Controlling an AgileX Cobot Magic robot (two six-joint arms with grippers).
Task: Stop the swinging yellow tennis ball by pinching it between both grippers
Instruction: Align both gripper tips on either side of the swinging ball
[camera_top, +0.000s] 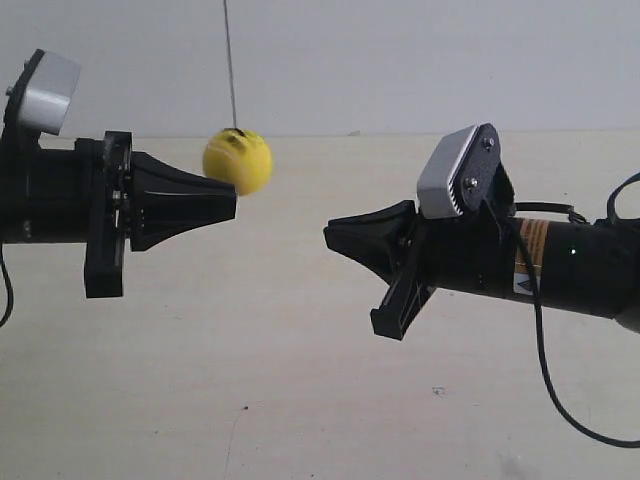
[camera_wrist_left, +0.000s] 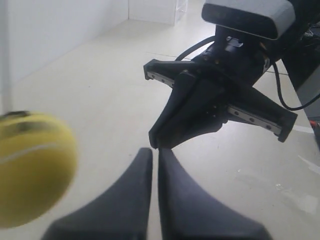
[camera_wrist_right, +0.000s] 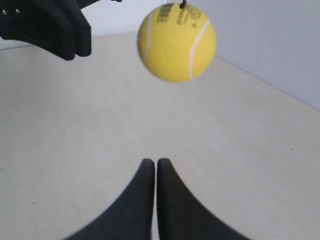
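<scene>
The yellow tennis ball (camera_top: 238, 160) hangs on a thin black string (camera_top: 230, 60), blurred by motion, just above and touching or nearly touching the tip of my left gripper (camera_top: 232, 205), the arm at the exterior view's left. In the left wrist view the ball (camera_wrist_left: 32, 167) looms beside my shut left gripper (camera_wrist_left: 155, 150). My right gripper (camera_top: 330, 238) points at the left one with a gap between the two tips, below and beside the ball. In the right wrist view the ball (camera_wrist_right: 176, 41) floats ahead of my shut right gripper (camera_wrist_right: 156, 161), with nothing between its fingers.
A pale beige surface (camera_top: 300, 400) lies under both arms, with a white wall (camera_top: 400, 60) behind. A black cable (camera_top: 545, 380) loops down from the right arm. The left gripper's tip (camera_wrist_right: 75, 45) shows beside the ball in the right wrist view.
</scene>
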